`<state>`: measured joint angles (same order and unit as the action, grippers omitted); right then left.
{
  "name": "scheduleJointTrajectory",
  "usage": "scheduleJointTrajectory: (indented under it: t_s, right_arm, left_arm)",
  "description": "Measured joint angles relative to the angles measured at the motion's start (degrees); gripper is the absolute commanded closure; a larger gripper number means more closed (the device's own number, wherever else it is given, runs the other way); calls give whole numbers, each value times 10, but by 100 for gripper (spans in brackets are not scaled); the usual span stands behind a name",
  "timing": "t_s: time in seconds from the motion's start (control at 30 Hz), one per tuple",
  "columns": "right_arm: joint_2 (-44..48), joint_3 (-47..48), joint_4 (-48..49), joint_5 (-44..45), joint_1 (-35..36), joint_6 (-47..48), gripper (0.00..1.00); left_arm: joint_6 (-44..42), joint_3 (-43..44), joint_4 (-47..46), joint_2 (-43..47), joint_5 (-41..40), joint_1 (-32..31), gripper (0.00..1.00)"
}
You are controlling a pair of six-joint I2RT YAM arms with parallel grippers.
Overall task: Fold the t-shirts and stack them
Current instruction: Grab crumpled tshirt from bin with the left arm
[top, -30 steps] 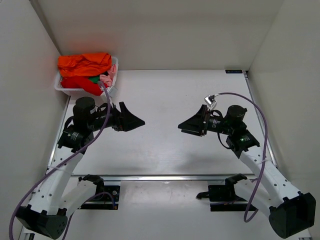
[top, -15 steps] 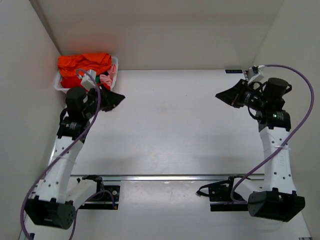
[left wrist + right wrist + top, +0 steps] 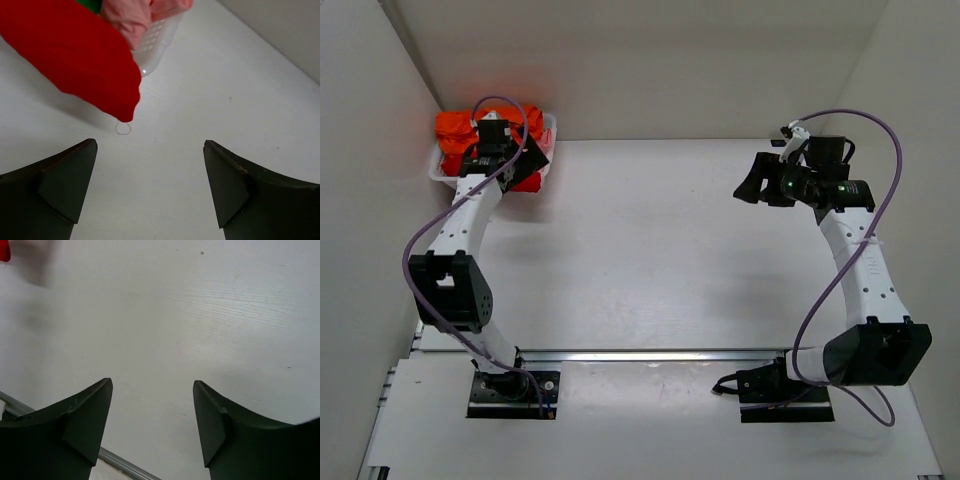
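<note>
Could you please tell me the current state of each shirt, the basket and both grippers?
red t-shirt, unfolded, hanging over the basket's edge, not held.
orange t-shirt, unfolded, heaped in the basket.
pink t-shirt, bunched in the basket.
green t-shirt, mostly hidden.
basket, upright, holding shirts.
left gripper, open, empty, near the red t-shirt.
right gripper, open, empty, over bare table.

The bright red cloth t-shirt [image 3: 70,50] is crumpled and unfolded. It spills over the rim of the white plastic mesh basket [image 3: 159,40], with 1 rounded fold drooping above the white table [image 3: 225,100]. The pale pink cloth t-shirt [image 3: 132,20] bunches beside it at the rim, and a sliver of the green cloth t-shirt [image 3: 92,4] shows behind. The orange cloth t-shirt [image 3: 452,127] tops the heap at the far-left corner.
</note>
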<state>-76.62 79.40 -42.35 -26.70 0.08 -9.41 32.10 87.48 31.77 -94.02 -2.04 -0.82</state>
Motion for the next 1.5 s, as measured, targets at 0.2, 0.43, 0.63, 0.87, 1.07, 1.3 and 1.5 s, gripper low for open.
scheduleJointTrajectory:
  t_s: [0.2, 0.43, 0.63, 0.87, 1.07, 1.3, 1.5]
  right_arm:
    - [27, 9, 6, 12, 21, -15, 34]
    - [35, -40, 19, 0, 84, -38, 36]
    - [36, -62, 7, -3, 61, -41, 37]
    - [36, -61, 5, -8, 63, -42, 42]
    - [36, -59, 2, -15, 66, -42, 53]
    - [50, -59, -3, -16, 47, -46, 59]
    - [81, -75, 1, -11, 20, -47, 62]
  left_arm:
    - [-7, 45, 65, -84, -41, 0, 1]
    - [-7, 63, 86, -136, -75, -2, 4]
    - [-6, 62, 76, -146, -88, -3, 8]
    - [-8, 58, 41, -160, -99, -3, 29]
    - [-17, 99, 42, -206, -94, 3, 96]
    - [1, 210, 90, -200, -89, -4, 100]
    - [41, 353, 114, -113, -57, -45, 100]
